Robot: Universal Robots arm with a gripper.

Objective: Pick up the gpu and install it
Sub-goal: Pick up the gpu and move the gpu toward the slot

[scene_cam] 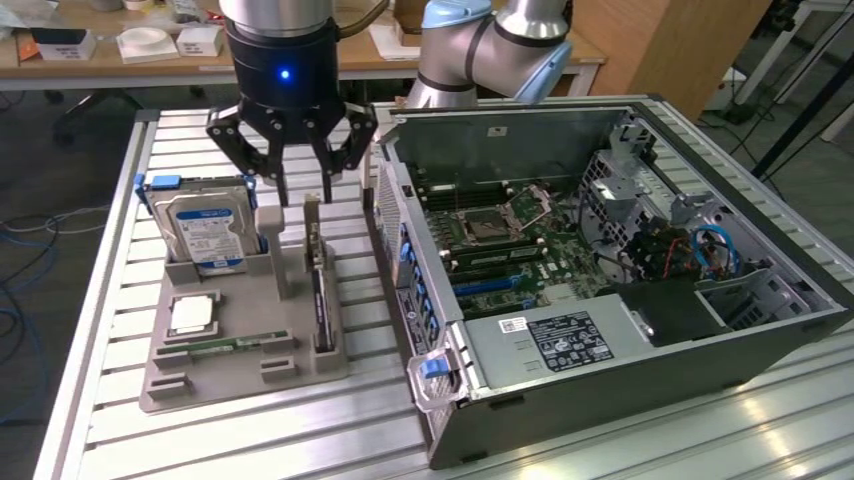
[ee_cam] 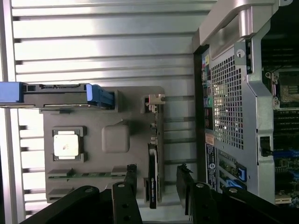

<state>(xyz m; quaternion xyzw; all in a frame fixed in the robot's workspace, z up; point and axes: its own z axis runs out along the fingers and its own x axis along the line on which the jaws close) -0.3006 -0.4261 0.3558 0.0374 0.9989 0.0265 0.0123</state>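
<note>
On a slatted metal table (scene_cam: 267,440) (ee_cam: 93,46), a grey parts tray (scene_cam: 227,385) (ee_cam: 133,116) lies toward the edge on the exterior view's left. At the tray's near end we see a narrow green memory stick (scene_cam: 227,345) (ee_cam: 81,175) standing on its long edge, and just beyond it a square processor chip (scene_cam: 194,315) (ee_cam: 65,143) in its pocket.

The gpu (scene_cam: 320,290) (ee_cam: 153,163) stands on its long edge in a slot along the tray's side facing the computer case. It is a thin dark card, with its grey metal bracket at the far end.

At the tray's far corner a silver hard drive (scene_cam: 207,230) (ee_cam: 56,95) with a blue-white label stands upright in blue rails.

The gripper (scene_cam: 306,192) (ee_cam: 157,184) hangs over the far half of the gpu. Its fingers are spread, one on either side of the card's line, with clear gaps between pads and card. It grasps nothing, and the tips do not reach the card's top edge.

Beside the tray, on the exterior view's right, the computer case (scene_cam: 641,390) (ee_cam: 233,93) lies open on its side, with its motherboard (scene_cam: 507,240) exposed. Beyond the table's far edge stands a wooden desk (scene_cam: 134,60) with small white items.
</note>
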